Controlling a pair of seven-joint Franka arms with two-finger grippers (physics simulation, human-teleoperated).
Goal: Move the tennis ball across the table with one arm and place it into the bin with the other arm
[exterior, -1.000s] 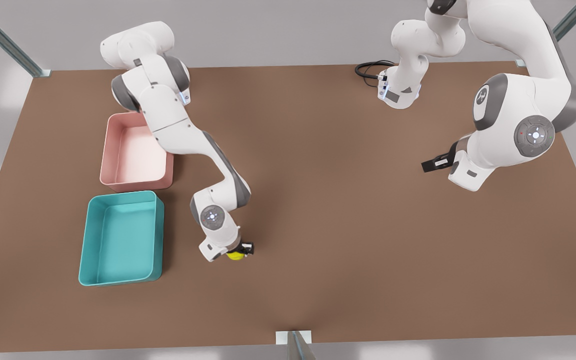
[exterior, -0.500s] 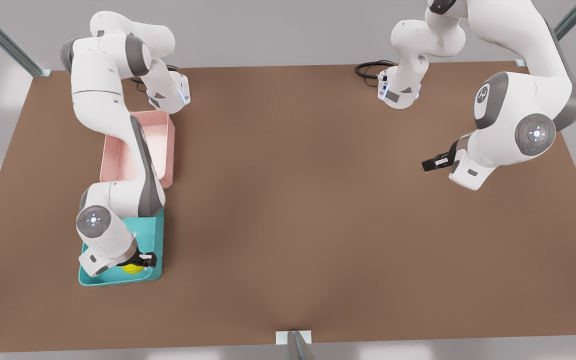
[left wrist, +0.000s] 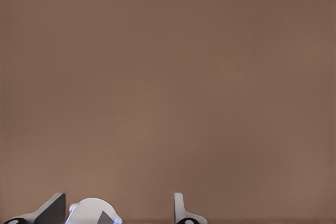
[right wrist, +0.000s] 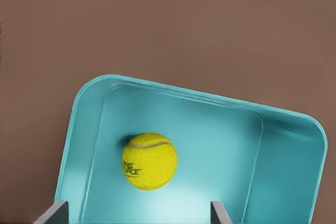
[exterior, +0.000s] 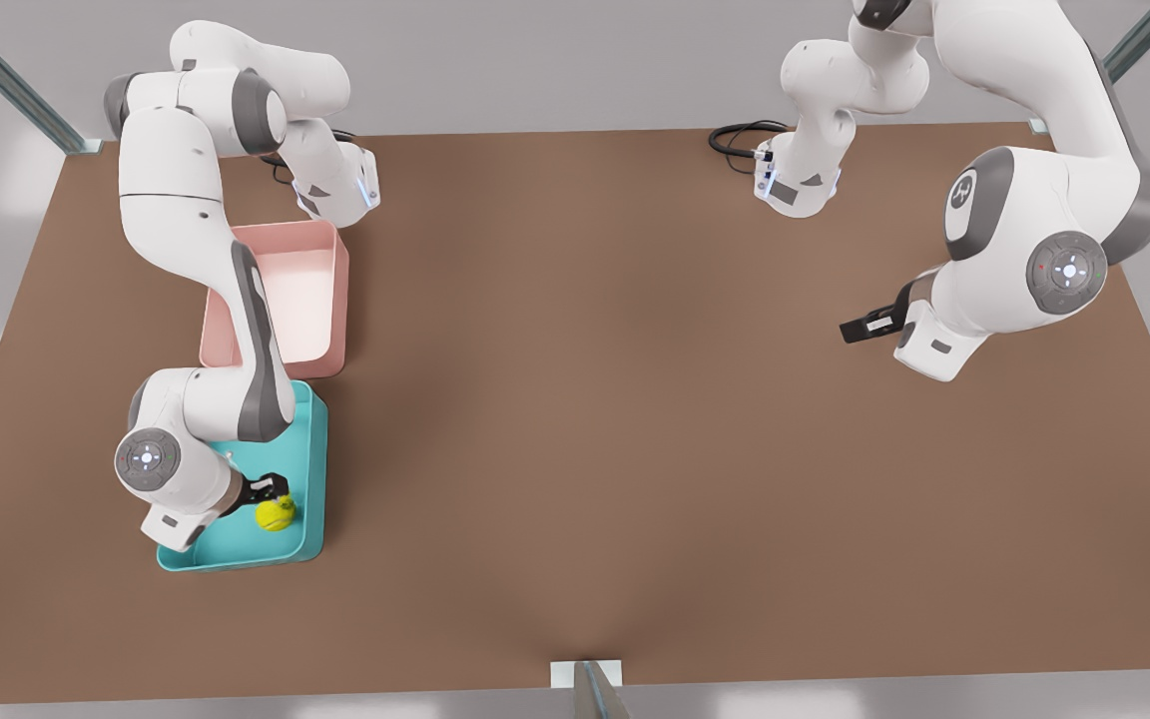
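The tennis ball [exterior: 276, 514] [right wrist: 149, 161] lies loose on the floor of the teal bin [exterior: 318, 469] [right wrist: 199, 95], near the bin's front right corner in the front view. Just above the ball hangs my right gripper [exterior: 271, 489] [right wrist: 137, 212], open, with its fingers [right wrist: 58, 212] wide apart and off the ball. Over the brown table [exterior: 635, 399] at the front view's right, my left gripper [exterior: 860, 328] waits, open and holding nothing, its fingers [left wrist: 178, 208] above bare tabletop [left wrist: 168, 77].
A pink tray [exterior: 335, 300] stands directly behind the bin, partly under the right arm's forearm. A black cable [exterior: 735, 135] loops by the far arm base. A metal bracket [exterior: 585, 674] sits at the table's front edge.
The right arm swung from the table's middle to over the bin carrying the ball, then opened; the ball now lies free in the bin. The left arm has hardly moved.
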